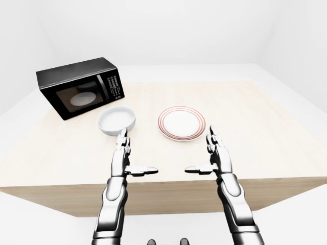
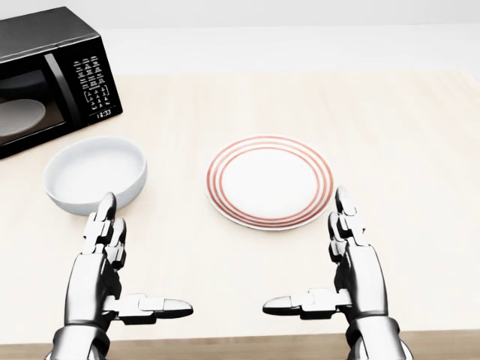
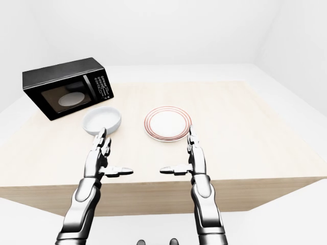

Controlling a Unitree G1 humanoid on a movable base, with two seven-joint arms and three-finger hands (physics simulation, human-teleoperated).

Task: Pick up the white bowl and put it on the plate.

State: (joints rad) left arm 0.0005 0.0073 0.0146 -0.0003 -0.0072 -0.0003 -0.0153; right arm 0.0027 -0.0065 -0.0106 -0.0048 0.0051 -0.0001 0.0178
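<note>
The white bowl (image 2: 94, 172) sits upright on the wooden table (image 2: 390, 135) at the left of the head view. To its right lies the white plate (image 2: 269, 181) with red rings, nothing on it. My left hand (image 2: 139, 274) hovers just below the bowl, open, fingers straight up and thumb pointing right. My right hand (image 2: 319, 266) hovers below the plate's right edge, open the same way, thumb pointing left. Neither hand touches anything.
A black microwave (image 1: 79, 87) with its door closed stands at the table's upper left, close behind the bowl. The table's near edge (image 1: 168, 191) runs under my forearms. White floor and walls surround the table.
</note>
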